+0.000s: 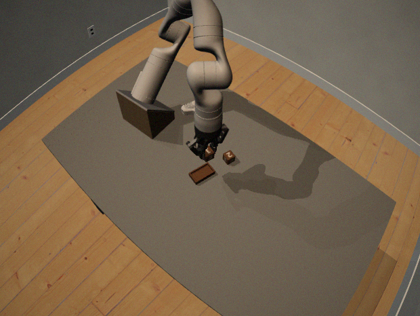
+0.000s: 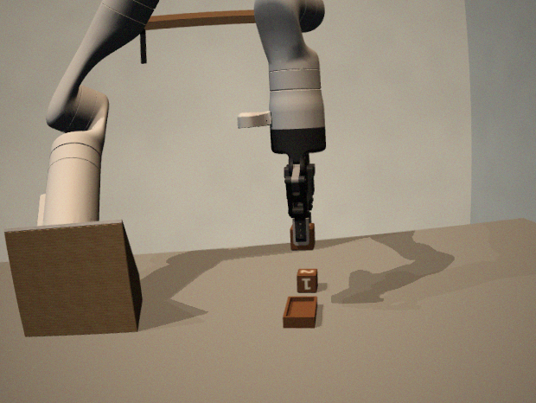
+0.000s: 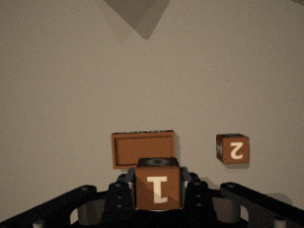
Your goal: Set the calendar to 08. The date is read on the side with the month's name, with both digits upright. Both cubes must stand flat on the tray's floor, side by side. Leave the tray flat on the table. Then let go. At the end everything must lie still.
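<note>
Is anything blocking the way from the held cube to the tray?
Nothing visible does. The gripper holds one cube above the table, and the tray lies open with nothing in it. The other cube sits off to the side, apart from the tray.

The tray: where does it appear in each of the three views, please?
Top: the tray lies near the middle of the picture, below the gripper.
Exterior: the tray is lower centre, in front of the loose cube.
Wrist: the tray is at centre, just above the held cube.
Shared landmark: the loose cube with a 2 on it, beside the tray.
</note>
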Robot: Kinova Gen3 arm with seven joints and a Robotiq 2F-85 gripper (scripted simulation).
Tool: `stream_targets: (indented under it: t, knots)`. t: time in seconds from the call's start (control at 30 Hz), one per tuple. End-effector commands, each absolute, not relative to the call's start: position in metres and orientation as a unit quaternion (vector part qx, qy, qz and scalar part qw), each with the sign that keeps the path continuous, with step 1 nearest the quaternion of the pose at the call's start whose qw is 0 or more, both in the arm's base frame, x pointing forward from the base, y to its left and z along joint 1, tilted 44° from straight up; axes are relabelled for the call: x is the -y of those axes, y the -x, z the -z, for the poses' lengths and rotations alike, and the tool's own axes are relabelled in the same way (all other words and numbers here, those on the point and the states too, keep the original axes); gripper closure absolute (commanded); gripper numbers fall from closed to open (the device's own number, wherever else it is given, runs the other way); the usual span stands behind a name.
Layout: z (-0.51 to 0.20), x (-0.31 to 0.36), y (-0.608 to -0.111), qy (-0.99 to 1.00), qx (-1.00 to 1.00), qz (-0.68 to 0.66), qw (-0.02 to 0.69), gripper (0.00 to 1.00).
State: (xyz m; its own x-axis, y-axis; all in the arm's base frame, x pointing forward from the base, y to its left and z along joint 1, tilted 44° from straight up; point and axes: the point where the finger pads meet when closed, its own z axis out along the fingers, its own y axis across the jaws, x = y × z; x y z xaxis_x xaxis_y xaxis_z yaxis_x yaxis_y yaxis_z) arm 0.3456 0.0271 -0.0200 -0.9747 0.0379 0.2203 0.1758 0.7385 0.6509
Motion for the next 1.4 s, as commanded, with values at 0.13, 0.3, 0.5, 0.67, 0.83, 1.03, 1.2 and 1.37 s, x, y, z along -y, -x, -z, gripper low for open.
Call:
stream_targets:
  t: [0.13, 0.3, 0.5, 0.67, 0.83, 1.03, 1.2, 1.37]
  knots:
    - [0.033, -0.040, -0.341, 0.057, 0.926, 0.359, 0.100, 0.72]
    - [0.042, -0.049, -0.338, 0.057, 0.926, 0.359, 0.100, 0.72]
    - [0.054, -0.059, -0.335, 0.057, 0.926, 0.359, 0.100, 0.72]
    - [0.058, -0.063, -0.334, 0.057, 0.926, 0.359, 0.100, 0.72]
    - [0.058, -0.064, -0.334, 0.057, 0.926, 0.359, 0.100, 0.72]
    - [0.058, -0.064, -0.334, 0.057, 0.926, 0.359, 0.100, 0.72]
    - [0.058, -0.064, -0.334, 0.057, 0.926, 0.359, 0.100, 0.72]
    - [0.058, -0.064, -0.334, 0.057, 0.926, 0.359, 0.100, 0.72]
